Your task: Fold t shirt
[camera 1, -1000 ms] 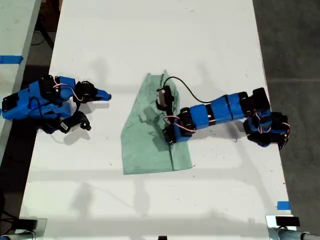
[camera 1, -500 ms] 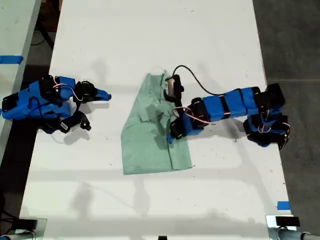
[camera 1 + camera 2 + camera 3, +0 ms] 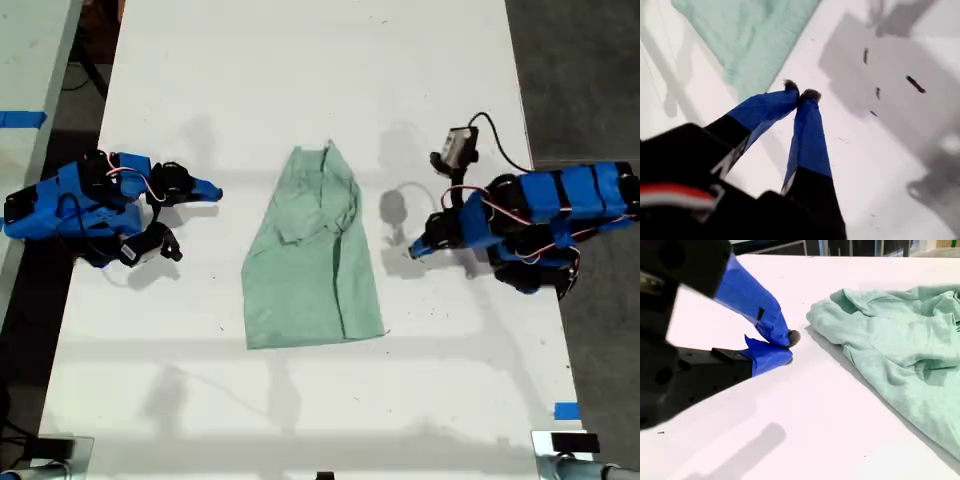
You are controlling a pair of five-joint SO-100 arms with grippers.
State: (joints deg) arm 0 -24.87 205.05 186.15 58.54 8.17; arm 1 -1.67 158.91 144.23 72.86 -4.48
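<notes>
Mint fabric: t shirt (image 3: 312, 250) lies mid-table (image 3: 300, 60), partly folded.
First claw: my first gripper (image 3: 413, 249), closed, empty, at the exterior view's right.
Second claw: my second gripper (image 3: 214, 189), closed, empty, at the exterior view's left.

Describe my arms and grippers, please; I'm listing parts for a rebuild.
Both arms are black with bright blue shells and looping red-and-white wires. My first gripper has slim blue jaws with dark tips on black mounts. My second gripper has blue jaws, one dark-tipped, on a black body. A black cable runs to a small grey camera on the arm at the exterior view's right.
</notes>
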